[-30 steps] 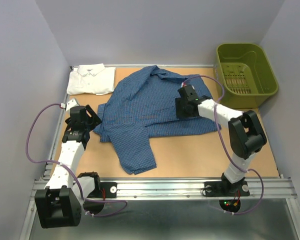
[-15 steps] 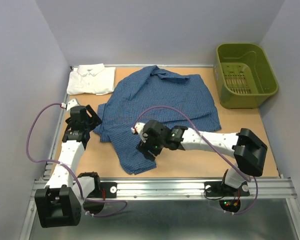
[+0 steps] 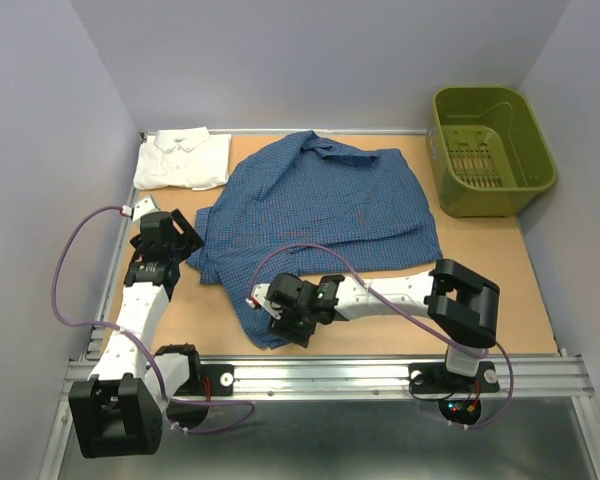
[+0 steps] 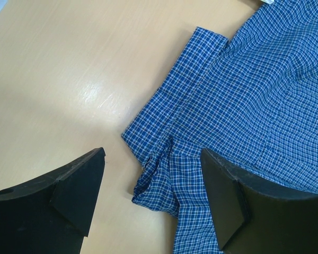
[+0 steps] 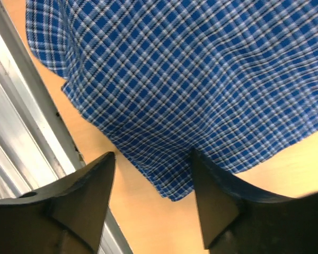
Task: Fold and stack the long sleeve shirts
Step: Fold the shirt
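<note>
The blue shirt (image 3: 320, 205), soft woven cloth in a fine check, lies spread and rumpled across the middle of the smooth wooden table (image 3: 500, 290), collar at the left side and one flap reaching the near edge. The plain white shirt (image 3: 183, 160) sits folded in the far-left corner. The left gripper (image 4: 152, 159) gapes over a crumpled edge. The right gripper (image 5: 152, 156) is spread above the near flap.

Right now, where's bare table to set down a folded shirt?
Widest bare table: near right, bordered by the blue shirt, the basket and the near rail; the right arm overhangs part. Narrower strip between left arm and sleeve. Crowded: centre and far-left corner, with the white shirt.
</note>
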Action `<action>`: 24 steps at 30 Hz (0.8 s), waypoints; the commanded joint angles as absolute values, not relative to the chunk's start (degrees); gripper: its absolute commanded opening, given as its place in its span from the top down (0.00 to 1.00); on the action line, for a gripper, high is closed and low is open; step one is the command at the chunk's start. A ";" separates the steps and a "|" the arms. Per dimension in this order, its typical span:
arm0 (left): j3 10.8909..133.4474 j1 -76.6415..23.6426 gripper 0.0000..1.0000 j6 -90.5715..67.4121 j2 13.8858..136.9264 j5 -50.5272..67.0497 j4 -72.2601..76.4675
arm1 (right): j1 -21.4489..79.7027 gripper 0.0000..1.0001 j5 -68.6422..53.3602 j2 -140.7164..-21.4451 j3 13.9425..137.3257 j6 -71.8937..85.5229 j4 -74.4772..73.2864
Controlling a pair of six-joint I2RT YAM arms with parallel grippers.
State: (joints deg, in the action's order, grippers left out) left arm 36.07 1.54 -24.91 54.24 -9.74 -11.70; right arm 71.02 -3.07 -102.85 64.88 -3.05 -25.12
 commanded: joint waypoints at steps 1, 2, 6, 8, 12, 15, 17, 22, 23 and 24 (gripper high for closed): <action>36.12 1.14 0.16 -24.08 52.30 -10.99 -10.37 | 72.16 0.38 2.45 -104.41 68.29 -4.13 -25.05; 36.12 1.06 0.16 -24.17 52.21 -10.90 -10.46 | 72.25 0.39 3.16 -104.68 68.47 -4.30 -25.05; 36.12 0.97 0.16 -24.34 51.51 -10.81 -10.37 | 72.69 0.56 6.84 -105.64 68.73 -4.22 -25.05; 36.12 0.97 0.16 -24.26 51.50 -10.72 -10.37 | 72.69 0.67 7.73 -105.30 69.08 -4.31 -25.05; 36.12 0.97 0.16 -24.26 51.15 -10.72 -10.28 | 72.77 0.99 10.19 -103.37 70.57 -4.31 -24.96; 36.12 0.97 0.16 -24.35 50.71 -10.55 -10.11 | 72.69 1.00 16.32 -101.69 73.20 -5.01 -25.14; 36.04 0.97 0.16 -24.43 50.62 -10.46 -10.11 | 72.60 0.99 19.93 -101.43 76.19 -6.23 -25.14; 36.12 0.97 0.16 -24.43 50.71 -10.55 -10.11 | 69.45 0.99 28.30 -103.44 84.36 -9.93 -25.05; 36.12 0.97 0.16 -24.52 50.71 -10.46 -10.11 | 68.56 0.99 28.30 -103.97 85.68 -10.19 -25.05; 36.12 0.88 0.16 -24.43 50.80 -10.55 -10.19 | 67.60 1.00 28.56 -104.67 88.74 -10.72 -25.05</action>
